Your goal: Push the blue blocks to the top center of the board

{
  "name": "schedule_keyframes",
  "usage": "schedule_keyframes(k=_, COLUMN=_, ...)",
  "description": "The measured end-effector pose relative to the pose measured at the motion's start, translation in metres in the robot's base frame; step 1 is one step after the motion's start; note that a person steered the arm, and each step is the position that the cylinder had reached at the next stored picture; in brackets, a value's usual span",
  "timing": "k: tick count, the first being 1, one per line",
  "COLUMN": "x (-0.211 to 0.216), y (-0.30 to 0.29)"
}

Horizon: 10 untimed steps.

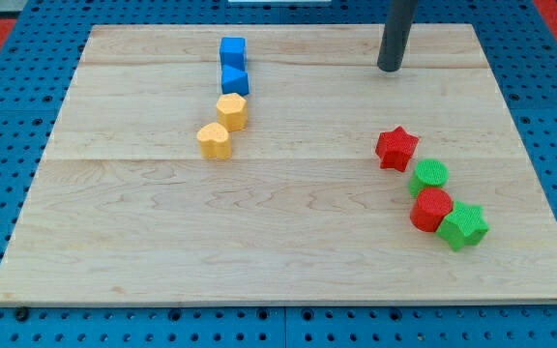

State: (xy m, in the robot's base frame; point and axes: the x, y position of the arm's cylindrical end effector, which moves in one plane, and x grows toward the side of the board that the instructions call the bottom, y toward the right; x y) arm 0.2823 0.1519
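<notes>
My tip (390,69) sits on the board (259,251) near the view's top, right of centre, touching no block; there's no claw on this rod, nothing opens or closes, and it has hold of nothing.

Over to the blue pair, well to the view's left of my tip: the upper blue cube (232,51) stands close to the top edge, left of centre; right below it comes the lower blue triangle (235,80), the two just about touching, stacked in a short column down the view.

The column carries on in yellow; the upper yellow block (231,111), a faceted, roughly hexagonal piece, sits just under the lower blue triangle, touching or nearly so; the lower yellow block (215,141) follows down and slightly to the left, close against it.

Across on the view's right, a second cluster, well apart from the blues; the red star (395,148) leads at the top; below and right of it the green cylinder (430,176); then the red cylinder (430,208) pressed beneath that; and the green star (463,226) tucked against it at the lower right.

My tip stands above the red star, clear of it, with bare wood between.
</notes>
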Motion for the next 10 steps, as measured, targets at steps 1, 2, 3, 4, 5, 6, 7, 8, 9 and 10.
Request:
schedule_keyframes(k=1, x=0.0, y=-0.008)
schedule_keyframes(k=2, x=0.0, y=-0.052)
schedule_keyframes(k=3, x=0.002, y=-0.075)
schedule_keyframes(k=4, x=0.009, y=-0.184)
schedule_keyframes(k=5, x=0.033, y=-0.221)
schedule_keyframes(k=6, x=0.053, y=-0.221)
schedule_keyframes(k=7, x=0.028, y=-0.239)
schedule_keyframes(k=8, x=-0.007, y=-0.232)
schedule_keyframes(k=9, x=-0.013, y=-0.316)
schedule_keyframes(k=10, x=-0.027, y=-0.27)
